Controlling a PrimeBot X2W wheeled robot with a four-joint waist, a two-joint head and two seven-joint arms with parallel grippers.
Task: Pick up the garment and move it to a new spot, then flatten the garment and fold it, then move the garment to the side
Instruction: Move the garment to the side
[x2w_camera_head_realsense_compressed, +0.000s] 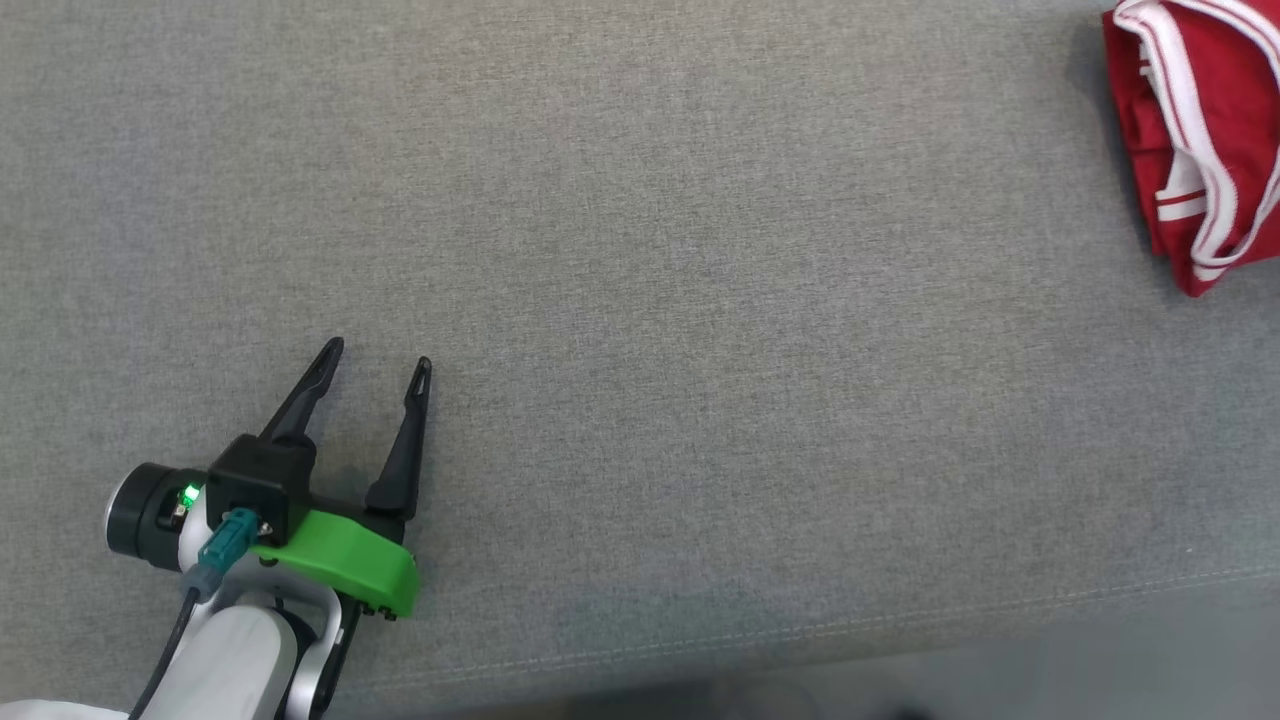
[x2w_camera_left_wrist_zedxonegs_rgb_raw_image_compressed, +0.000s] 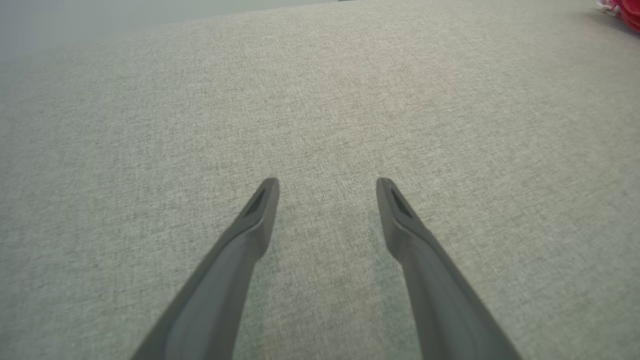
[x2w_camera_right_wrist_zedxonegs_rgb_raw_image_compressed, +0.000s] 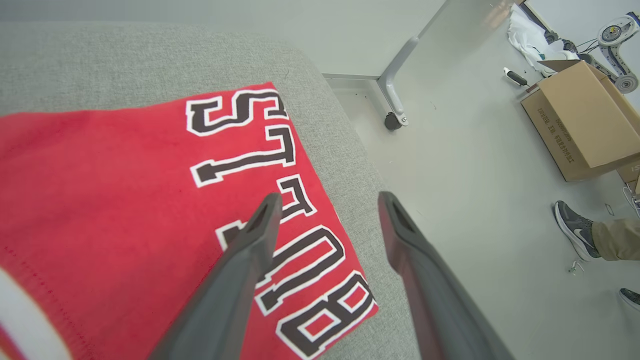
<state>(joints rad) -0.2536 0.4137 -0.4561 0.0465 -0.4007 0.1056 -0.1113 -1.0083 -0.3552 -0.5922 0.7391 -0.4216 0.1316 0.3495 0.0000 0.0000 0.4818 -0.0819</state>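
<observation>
Head view: folded red jersey (x2w_camera_head_realsense_compressed: 1200, 130), white-trimmed, sits at the grey woven cushion's (x2w_camera_head_realsense_compressed: 700, 250) far right edge. My left gripper (x2w_camera_head_realsense_compressed: 380, 354) hovers near its front seam, fingers apart; right gripper (x2w_camera_right_wrist_zedxonegs_rgb_raw_image_compressed: 328, 196) hangs over the jersey, fingers apart.

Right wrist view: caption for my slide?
Open right gripper above the red lettered garment at the edge of the grey fabric surface.

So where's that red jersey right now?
The red jersey lies folded at the right edge of the grey cushion, upper right in the head view, far from the left gripper; the right gripper hangs open just over it.
</observation>
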